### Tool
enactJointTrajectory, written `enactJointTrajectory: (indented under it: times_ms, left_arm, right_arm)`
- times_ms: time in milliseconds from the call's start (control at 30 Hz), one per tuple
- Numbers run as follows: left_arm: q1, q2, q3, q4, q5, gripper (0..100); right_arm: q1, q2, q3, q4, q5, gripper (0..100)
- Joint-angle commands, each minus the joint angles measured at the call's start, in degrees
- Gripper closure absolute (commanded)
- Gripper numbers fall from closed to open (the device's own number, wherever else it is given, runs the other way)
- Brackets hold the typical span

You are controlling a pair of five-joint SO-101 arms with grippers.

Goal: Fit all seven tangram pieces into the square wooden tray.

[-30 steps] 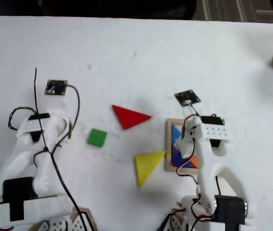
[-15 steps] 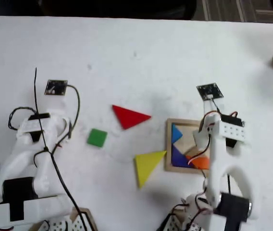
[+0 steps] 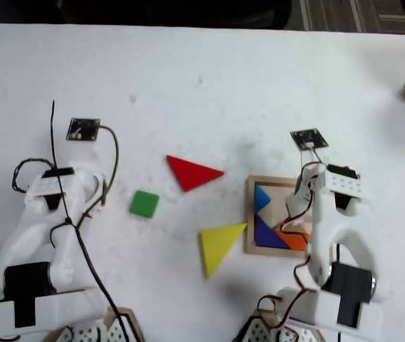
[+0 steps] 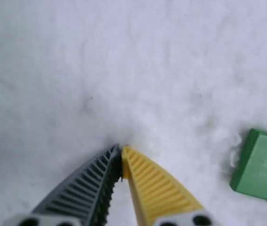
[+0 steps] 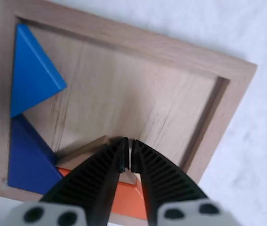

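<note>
White tabletop [image 3: 224, 85] carries the square wooden tray [image 3: 274, 180]. The right pincer [image 5: 128, 153] hangs over the tray's interior, jaws together and gripping nothing. The left pincer [image 4: 121, 153] sits well apart from the tray, jaws together, tips at the tabletop. Outside the tray, the yellow triangle [image 3: 217, 246] lies with one corner at the rim. The red triangle [image 3: 190, 173] lies near the tray without touching it. Inside the tray, the dark blue triangle [image 3: 265, 233] and light blue triangle [image 3: 261, 199] sit against the wall facing the yellow triangle. The orange piece [image 3: 294, 241] adjoins the dark blue triangle. The green square [image 3: 144, 204] lies farthest from the tray.
</note>
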Motion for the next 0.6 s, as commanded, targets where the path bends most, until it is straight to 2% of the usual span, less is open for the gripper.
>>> enactJointTrajectory:
  times_ms: [0, 133, 300, 367, 467, 567]
  left_arm:
    - [-0.48, 0.13, -2.99, -1.32, -0.53, 97]
    - [-2.51, -0.13, -3.16, -2.20, -0.26, 97]
    - [-2.86, -0.04, -3.16, -2.90, 3.16, 97]
    - [-2.51, -0.13, -3.16, -2.73, 3.25, 97]
    - [-0.40, -0.31, -3.16, -2.29, 3.25, 97]
    - [3.47, -0.40, -4.22, 1.67, 3.25, 87]
  right_arm:
    - [-0.57, -8.48, -1.32, 2.15, 0.18, 98.1]
    - [-3.56, -16.22, -2.55, 3.03, -6.15, 97.7]
    - [-17.63, -20.09, -2.55, 7.78, -7.91, 97.7]
    - [-20.97, -20.18, -2.29, 9.01, -10.99, 98.1]
    - [-19.74, -20.44, 1.05, 8.13, -13.71, 98.1]
    - [-14.02, -20.44, 6.07, 3.74, -12.57, 98.1]
